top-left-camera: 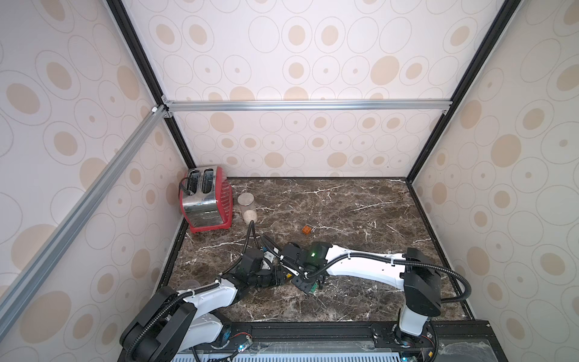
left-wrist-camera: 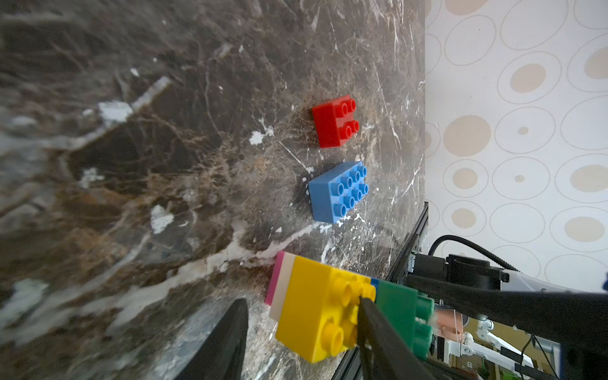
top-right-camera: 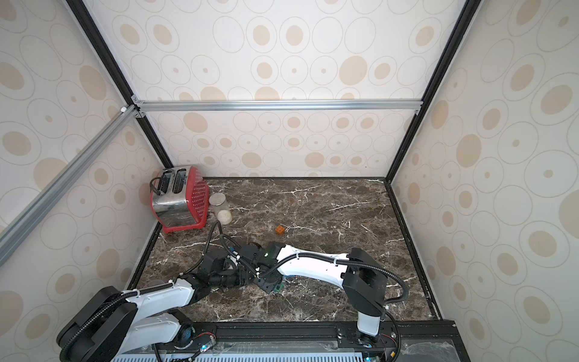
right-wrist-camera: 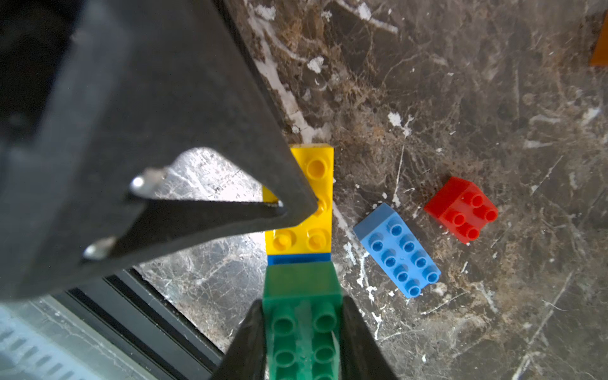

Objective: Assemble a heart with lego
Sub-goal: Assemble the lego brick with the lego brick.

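Right gripper [right-wrist-camera: 302, 304]: jaws closed on the green brick [right-wrist-camera: 301, 286], one finger on each long side.

Green brick: studs up, set over a blue layer [right-wrist-camera: 297, 259] at one end of the heart. Whether it is pressed fully home cannot be told.

Heart [left-wrist-camera: 306, 296]: part-built and up off the counter [top-left-camera: 360, 213] between the left gripper's fingers. Layers seen from the side are pink [left-wrist-camera: 272, 279] at the base, then white [left-wrist-camera: 283, 289], then the yellow brick [right-wrist-camera: 317, 167], with blue and green stepping out past the yellow. It is a short stack so far, and no heart outline reads yet.

Left gripper [left-wrist-camera: 302, 300]: jaws partly apart, astride the heart. One finger bears on the yellow studs and the other is at the pink layer. Whether they actually clamp cannot be told.

Step in hand, as judged: seating the green brick while the left arm steadies the stack. The next move calls for a straight push down, then release without tilting the heart.

Loose blue brick [right-wrist-camera: 398, 250]: just beside the heart, studs up and unused.

Red brick [right-wrist-camera: 460, 209]: just beyond the blue one, farther from the heart.

Orange brick [top-left-camera: 306, 230]: well apart from the heart, alone on the counter.

Toaster [top-left-camera: 205, 200] and jar [top-left-camera: 247, 208]: farthest from the heart, in the corner.
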Tool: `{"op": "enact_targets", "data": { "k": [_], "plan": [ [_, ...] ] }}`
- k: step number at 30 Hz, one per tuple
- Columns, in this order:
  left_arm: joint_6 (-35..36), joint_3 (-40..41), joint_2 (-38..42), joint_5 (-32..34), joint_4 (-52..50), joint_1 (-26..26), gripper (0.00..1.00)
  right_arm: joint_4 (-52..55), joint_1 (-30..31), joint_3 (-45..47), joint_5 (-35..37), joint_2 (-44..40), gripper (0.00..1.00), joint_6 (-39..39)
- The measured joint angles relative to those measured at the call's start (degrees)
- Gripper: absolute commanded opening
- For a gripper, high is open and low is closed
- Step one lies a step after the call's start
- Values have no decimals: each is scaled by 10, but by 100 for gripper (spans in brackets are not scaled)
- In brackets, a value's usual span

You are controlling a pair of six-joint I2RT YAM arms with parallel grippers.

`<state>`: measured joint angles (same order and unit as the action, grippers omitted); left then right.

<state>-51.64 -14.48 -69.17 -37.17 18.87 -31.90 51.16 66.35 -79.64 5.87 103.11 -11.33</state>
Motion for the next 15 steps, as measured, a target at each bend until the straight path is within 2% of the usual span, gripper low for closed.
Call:
{"op": "enact_targets", "data": {
  "k": [15],
  "plan": [
    [0,1,1,1,-1,0,55,18,12,-22,21,26,17,-3]
  ]
}}
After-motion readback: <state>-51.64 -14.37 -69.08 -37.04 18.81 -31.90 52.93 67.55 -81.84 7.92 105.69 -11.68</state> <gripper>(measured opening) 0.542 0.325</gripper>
